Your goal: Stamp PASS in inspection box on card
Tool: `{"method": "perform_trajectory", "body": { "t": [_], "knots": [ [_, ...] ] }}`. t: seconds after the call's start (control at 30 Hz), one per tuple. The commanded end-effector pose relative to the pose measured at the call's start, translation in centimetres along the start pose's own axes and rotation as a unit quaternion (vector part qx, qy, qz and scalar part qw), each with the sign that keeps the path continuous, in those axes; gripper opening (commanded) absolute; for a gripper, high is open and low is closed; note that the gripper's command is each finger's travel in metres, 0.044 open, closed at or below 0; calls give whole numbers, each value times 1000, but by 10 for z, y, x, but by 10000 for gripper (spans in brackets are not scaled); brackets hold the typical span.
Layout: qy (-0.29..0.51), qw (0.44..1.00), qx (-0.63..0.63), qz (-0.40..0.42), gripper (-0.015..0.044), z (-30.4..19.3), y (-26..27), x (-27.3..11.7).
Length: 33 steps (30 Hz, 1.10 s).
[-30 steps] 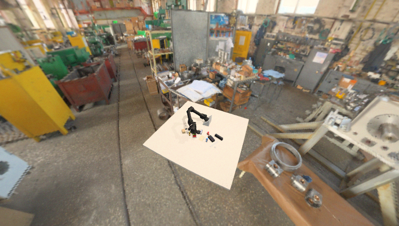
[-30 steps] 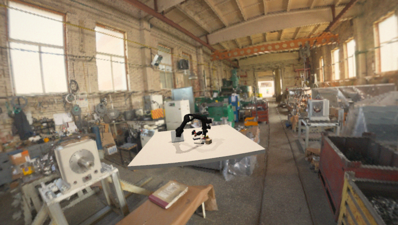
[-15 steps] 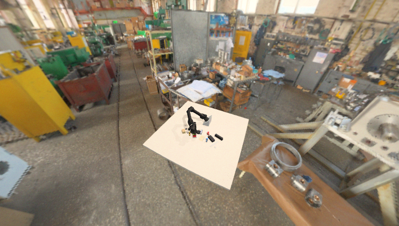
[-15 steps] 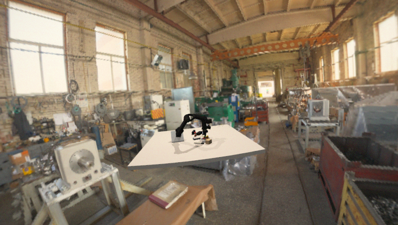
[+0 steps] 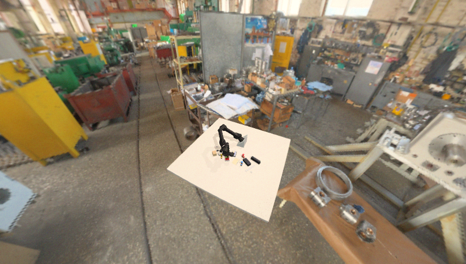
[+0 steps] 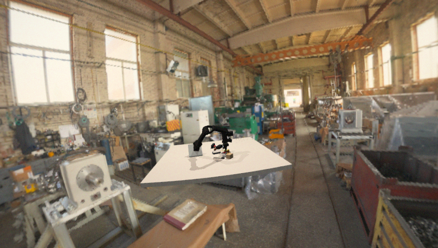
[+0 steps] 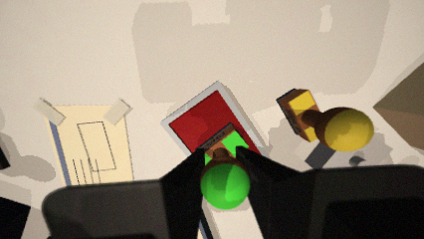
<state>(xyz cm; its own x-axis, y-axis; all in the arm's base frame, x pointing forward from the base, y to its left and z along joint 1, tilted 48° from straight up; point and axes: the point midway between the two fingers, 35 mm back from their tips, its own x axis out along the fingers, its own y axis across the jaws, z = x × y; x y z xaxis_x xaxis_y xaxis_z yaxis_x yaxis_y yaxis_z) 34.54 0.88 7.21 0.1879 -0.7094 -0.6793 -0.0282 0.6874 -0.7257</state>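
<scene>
My gripper [image 7: 220, 152] [image 6: 225, 148] is shut on the green-knobbed stamp [image 7: 225, 186], knob toward the wrist camera. The stamp's base overlaps the near part of the red ink pad [image 7: 195, 119] [image 5: 227, 159] in the wrist view; whether it touches the pad I cannot tell. Its label is too small to read. The cream card [image 7: 123, 144] [image 5: 236, 161] is taped down left of the pad in the wrist view. The inspection box [image 7: 108, 144] is a thin outline with no print visible inside; the card's near part is hidden by the gripper.
A yellow-knobbed stamp [image 7: 348, 129] [image 5: 221, 156] is right of the pad in the wrist view, beside a dark grey piece [image 7: 319, 155]. A brown block [image 7: 408, 112] [image 5: 214, 153] [image 6: 229, 155] lies farther right. Two black blocks [image 5: 247, 161] [image 5: 255, 159] lie left of the card in the wrist view.
</scene>
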Motion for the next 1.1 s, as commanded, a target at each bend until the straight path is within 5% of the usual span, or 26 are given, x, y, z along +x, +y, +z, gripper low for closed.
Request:
{"method": "perform_trajectory", "body": {
  "t": [0.0, 1.07],
  "knots": [
    [2, 1000, 1, -2, 0, 0, -1, 3],
    [2, 1000, 1, -1, 0, 0, -1, -13]
  ]
}}
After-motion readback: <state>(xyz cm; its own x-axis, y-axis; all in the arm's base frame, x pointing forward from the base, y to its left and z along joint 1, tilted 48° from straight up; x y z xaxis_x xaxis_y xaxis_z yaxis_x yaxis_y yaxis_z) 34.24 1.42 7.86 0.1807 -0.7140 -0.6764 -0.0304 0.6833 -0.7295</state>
